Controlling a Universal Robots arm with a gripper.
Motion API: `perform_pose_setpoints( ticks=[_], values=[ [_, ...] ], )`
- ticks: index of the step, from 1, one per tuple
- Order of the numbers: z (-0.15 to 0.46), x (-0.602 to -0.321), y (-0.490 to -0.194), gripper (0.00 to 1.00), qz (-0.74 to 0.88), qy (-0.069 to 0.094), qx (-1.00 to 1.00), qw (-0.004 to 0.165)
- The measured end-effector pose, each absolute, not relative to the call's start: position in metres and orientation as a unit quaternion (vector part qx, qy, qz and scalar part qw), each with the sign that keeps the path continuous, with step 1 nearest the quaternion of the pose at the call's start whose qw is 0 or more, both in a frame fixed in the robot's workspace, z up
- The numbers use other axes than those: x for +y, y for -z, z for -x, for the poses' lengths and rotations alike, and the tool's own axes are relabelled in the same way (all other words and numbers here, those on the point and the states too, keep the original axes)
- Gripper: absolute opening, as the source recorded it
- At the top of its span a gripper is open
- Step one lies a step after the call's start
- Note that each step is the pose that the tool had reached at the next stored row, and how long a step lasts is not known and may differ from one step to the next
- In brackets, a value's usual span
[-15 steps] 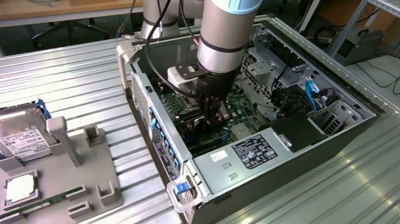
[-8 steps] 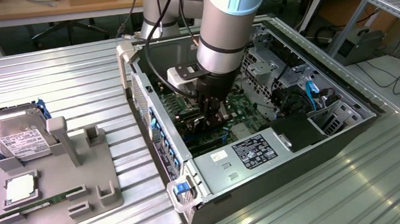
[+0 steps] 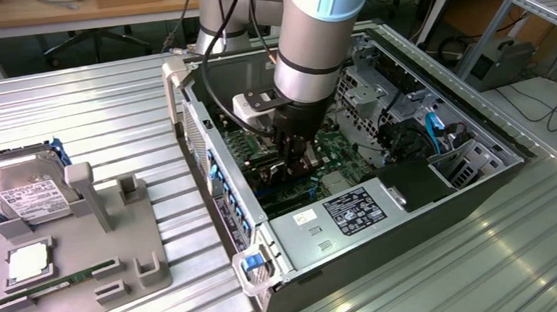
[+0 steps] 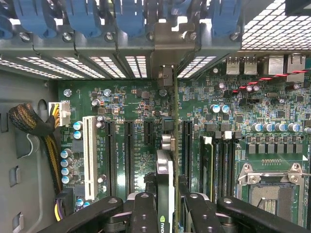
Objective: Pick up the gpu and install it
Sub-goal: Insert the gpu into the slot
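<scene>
On the exterior view's left, a grey fixture tray (image 3: 120, 253) sits on the ribbed surface (image 3: 91, 102), well apart from the open computer case (image 3: 455, 189). Inside, the claw (image 3: 296, 162) pinches the gpu (image 4: 165, 194) edge-on, upright over the motherboard (image 4: 233, 121) between slots, case walls close on both sides.

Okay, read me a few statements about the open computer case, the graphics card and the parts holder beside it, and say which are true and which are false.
1. The gripper holds the gpu edge-on above the motherboard. True.
2. The computer case has its side panel on. False: it lies open, with the board exposed.
3. A hard drive stands on the gray holder at the exterior view's left. True.
4. The memory stick lies inside the case. False: it rests on the gray holder.
</scene>
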State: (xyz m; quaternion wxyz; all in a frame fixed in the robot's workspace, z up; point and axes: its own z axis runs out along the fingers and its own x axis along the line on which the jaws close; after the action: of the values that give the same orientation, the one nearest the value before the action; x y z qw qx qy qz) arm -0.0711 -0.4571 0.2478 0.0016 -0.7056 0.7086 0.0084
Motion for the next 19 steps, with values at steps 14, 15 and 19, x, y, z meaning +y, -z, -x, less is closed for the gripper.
perform_pose_setpoints(
  ticks=[14,15,19],
  values=[
    [0.0713,-0.457,-0.2458,0.27,0.706,-0.009,0.709,0.002],
    [0.0713,-0.4571,-0.2459,0.27,0.706,-0.008,0.709,0.002],
    [0.0713,-0.4571,-0.2459,0.27,0.706,-0.008,0.709,0.002]
  ],
)
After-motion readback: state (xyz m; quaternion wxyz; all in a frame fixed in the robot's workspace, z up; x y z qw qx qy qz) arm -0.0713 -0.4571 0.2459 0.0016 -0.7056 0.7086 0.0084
